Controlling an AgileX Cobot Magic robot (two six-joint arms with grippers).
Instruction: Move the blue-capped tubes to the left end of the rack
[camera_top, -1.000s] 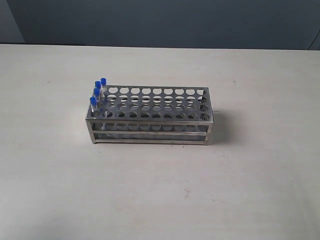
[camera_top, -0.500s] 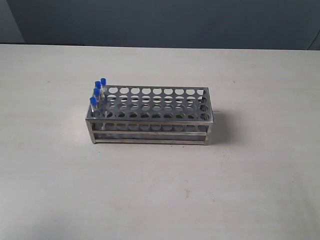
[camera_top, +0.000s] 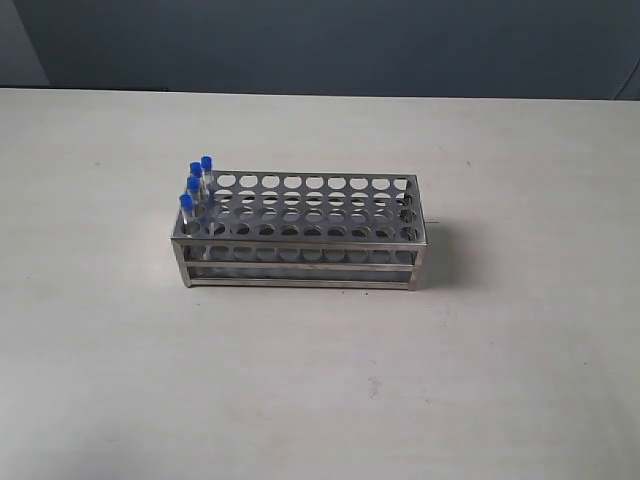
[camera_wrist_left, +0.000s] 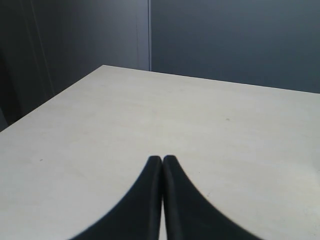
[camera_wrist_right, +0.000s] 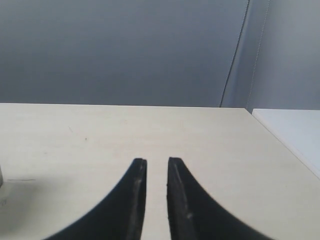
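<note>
The steel rack (camera_top: 300, 230) stands near the middle of the table in the exterior view. The blue-capped tubes (camera_top: 194, 184) stand upright in the holes at its left end, one behind another. Neither arm shows in the exterior view. In the left wrist view my left gripper (camera_wrist_left: 162, 159) is shut, its black fingers touching over bare tabletop, with nothing between them. In the right wrist view my right gripper (camera_wrist_right: 156, 161) is open by a narrow gap and holds nothing. Both grippers are away from the rack.
The pale table (camera_top: 480, 380) spreads wide around the rack. A dark wall (camera_top: 320, 40) runs behind the far edge. In the right wrist view a white surface (camera_wrist_right: 295, 130) lies beyond the table's edge and a shiny object (camera_wrist_right: 2, 187) shows at the frame's border.
</note>
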